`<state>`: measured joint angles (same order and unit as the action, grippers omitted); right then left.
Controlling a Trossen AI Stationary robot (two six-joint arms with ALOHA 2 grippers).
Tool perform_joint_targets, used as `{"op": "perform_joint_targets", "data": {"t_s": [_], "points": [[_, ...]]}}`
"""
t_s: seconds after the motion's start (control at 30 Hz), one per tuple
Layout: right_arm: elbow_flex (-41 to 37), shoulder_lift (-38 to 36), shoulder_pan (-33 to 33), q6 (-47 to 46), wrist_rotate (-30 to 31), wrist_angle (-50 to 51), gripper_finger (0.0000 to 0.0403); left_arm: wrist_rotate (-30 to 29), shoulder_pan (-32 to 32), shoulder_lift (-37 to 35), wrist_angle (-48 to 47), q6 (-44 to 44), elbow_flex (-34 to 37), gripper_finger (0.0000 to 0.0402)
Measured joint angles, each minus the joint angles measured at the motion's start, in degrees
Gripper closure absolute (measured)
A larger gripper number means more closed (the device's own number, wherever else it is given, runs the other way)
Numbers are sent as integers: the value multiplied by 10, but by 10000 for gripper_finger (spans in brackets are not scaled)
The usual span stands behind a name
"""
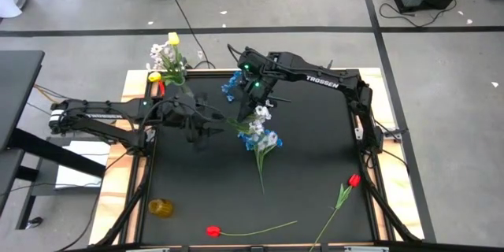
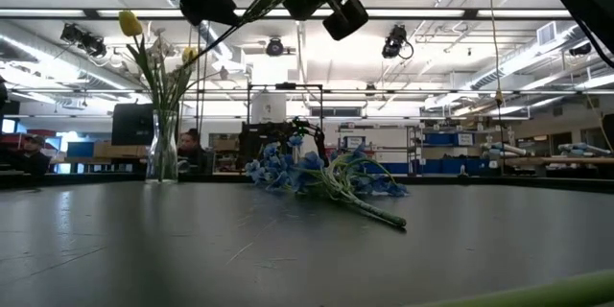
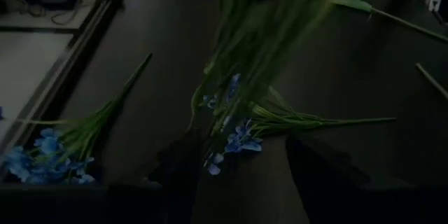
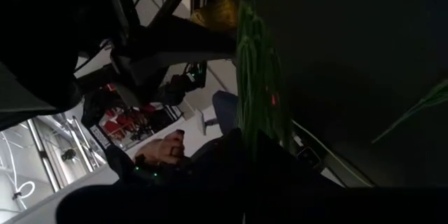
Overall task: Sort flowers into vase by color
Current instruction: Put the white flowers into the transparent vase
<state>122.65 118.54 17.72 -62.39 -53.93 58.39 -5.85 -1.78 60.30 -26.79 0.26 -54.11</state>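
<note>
My right gripper is shut on a bunch of green stalks raised over the middle of the table. White blossoms show beside the gripper. The stalks slant down toward my left gripper, whose open fingers stand on either side of the stalks' free end; I cannot tell whether they touch it. Two blue bunches lie flat on the table, one under the grippers and one farther back. A glass vase at the far left holds yellow tulips and white blossoms. My right gripper pinches the bundle of green stalks between its two fingers, which lie across the stalks. The bunch is lifted clear of the table. Its bare stalk end slants down toward the table's left side.
A red tulip lies by the near edge and another at the near right. A small yellow thing sits at the near left. The wooden frame rims the black mat.
</note>
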Motion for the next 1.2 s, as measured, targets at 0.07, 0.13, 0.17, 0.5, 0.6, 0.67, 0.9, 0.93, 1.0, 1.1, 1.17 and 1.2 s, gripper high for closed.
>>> {"op": "perform_joint_targets", "data": {"t_s": [0.07,0.13,0.17,0.5,0.6,0.67,0.9,0.93,1.0,1.1,1.17,1.2], "points": [[0,0,0,0,0,0,380,-13,8,0,-1,11,0,174],[0,0,0,1,-2,3,380,-32,17,0,-2,15,0,163],[0,0,0,4,-2,6,380,-40,20,0,-1,16,0,158],[0,0,10,11,-2,19,380,-131,53,-4,-1,49,0,146],[0,0,9,5,-7,17,380,-139,56,-4,0,59,0,146],[0,0,8,-4,-14,10,380,-138,56,-3,0,69,0,146],[0,0,-3,-75,-43,-76,380,-134,56,6,6,96,0,147],[0,0,-5,-86,-46,-89,380,-134,56,7,8,96,-1,149],[0,0,-7,-105,-52,-106,379,-139,56,12,9,96,-1,161],[0,0,-8,-112,-57,-107,379,-150,60,12,7,97,0,196],[0,0,-6,-112,-56,-105,379,-158,62,11,9,99,-1,226],[0,0,-5,-114,-54,-106,379,-160,62,12,8,99,-1,240]]}}
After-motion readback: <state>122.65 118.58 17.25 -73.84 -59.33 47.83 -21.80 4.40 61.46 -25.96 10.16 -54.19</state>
